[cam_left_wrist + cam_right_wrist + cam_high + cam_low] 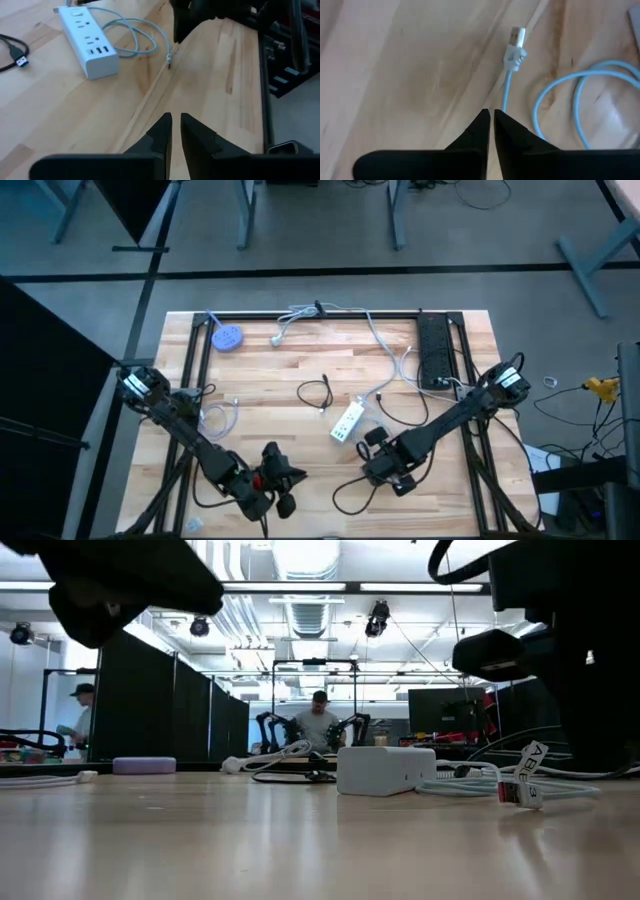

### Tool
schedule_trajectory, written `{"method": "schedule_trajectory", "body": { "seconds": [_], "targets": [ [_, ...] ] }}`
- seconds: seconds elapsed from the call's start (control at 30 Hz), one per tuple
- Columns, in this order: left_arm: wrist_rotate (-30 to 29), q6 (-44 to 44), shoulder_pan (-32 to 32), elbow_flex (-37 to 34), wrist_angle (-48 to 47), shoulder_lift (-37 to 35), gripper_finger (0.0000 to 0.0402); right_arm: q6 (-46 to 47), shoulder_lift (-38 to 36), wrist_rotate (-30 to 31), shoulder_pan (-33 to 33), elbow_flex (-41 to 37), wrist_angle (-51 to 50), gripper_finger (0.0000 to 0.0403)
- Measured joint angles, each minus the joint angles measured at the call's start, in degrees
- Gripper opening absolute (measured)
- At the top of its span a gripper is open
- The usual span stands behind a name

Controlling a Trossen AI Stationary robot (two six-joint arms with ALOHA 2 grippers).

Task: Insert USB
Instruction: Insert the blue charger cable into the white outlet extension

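Observation:
A white power strip (347,420) lies flat at the table's middle, its USB ports (101,51) at the near end. A pale blue cable (560,95) coils beside it, its USB plug (517,37) flat on the wood. My right gripper (491,120) points down, shut, just over this cable a little behind the plug; in the left wrist view it hangs clear above the plug (170,61). My left gripper (176,125) is shut on nothing near the table's front edge, aimed to the right of the strip. A black USB cable (315,392) lies left of the strip.
A black power strip (435,350) lies along the far right. A blue disc (228,337) and a white cable (300,315) sit at the far edge. A black cable loops (350,492) by my right arm. People stand in the room beyond (318,725).

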Motion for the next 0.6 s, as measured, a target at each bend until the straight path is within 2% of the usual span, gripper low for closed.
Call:
{"method": "schedule_trajectory", "body": {
  "seconds": [0.2, 0.33, 0.47, 0.6],
  "targets": [
    [0.07, -0.91, -0.02, -0.19, -0.40, 0.00, 0.0026, -0.86, 0.48, 0.22, -0.24, -0.27, 0.08, 0.0072],
    [0.07, -0.63, -0.02, -0.23, -0.55, 0.00, 0.0026, -0.80, 1.35, 1.44, -1.11, -0.31, 0.27, 0.0095],
    [0.07, -0.54, -0.02, -0.45, -1.56, 0.00, 0.0026, -1.95, 3.04, 0.97, -1.88, -0.83, 0.72, 0.0100],
    [0.07, -0.69, -0.02, -0.67, -1.58, 0.00, 0.0026, -2.78, 4.70, -1.07, -2.13, -0.57, 0.88, 0.0080]
  ]
}}
